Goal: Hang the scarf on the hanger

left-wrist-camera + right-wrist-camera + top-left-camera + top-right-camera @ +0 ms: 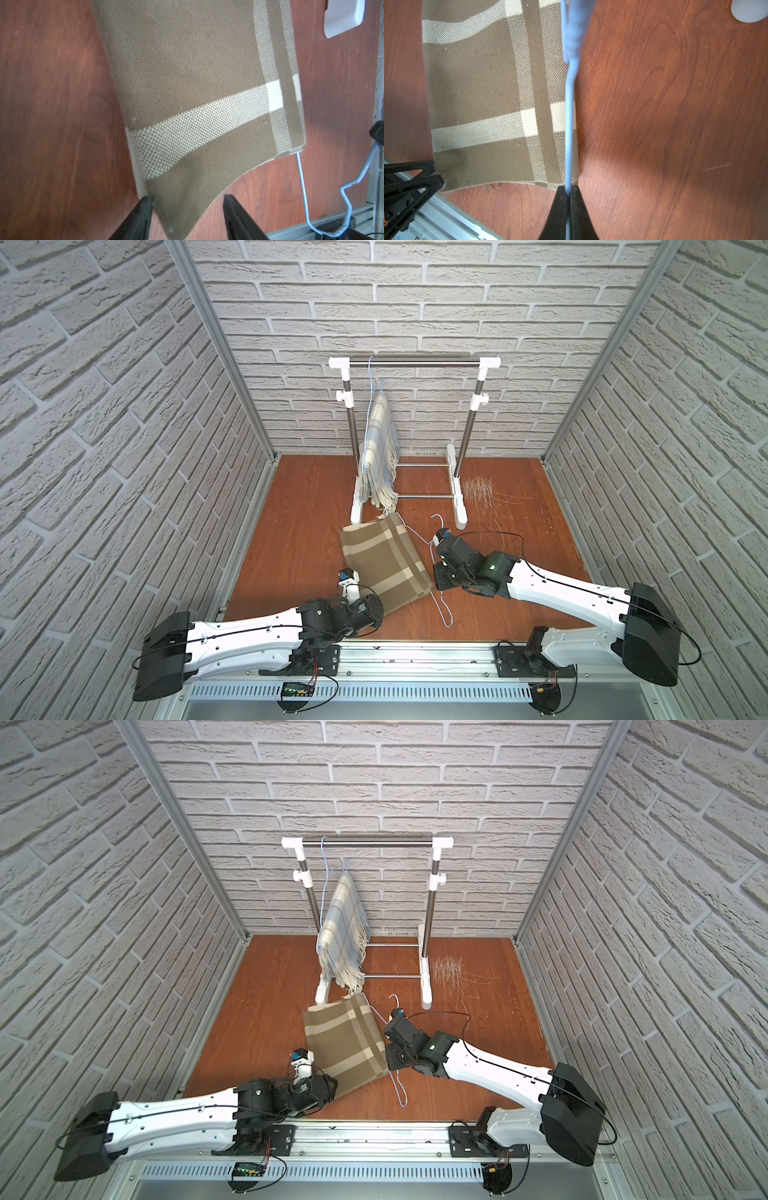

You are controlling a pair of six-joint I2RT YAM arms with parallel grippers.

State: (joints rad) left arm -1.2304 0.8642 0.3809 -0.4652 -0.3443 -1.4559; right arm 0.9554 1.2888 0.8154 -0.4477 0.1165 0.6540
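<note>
Surface: wood tabletop; brick walls
Scarf: tan plaid; partly over blue hanger
Left gripper: jaws apart; scarf corner between
Right gripper: clamped on hanger wire

Scarf over table, hanger along its right edge — rack behind both

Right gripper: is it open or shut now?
Shut. In the right wrist view the right gripper has its jaws pressed together on the blue hanger wire.
</note>
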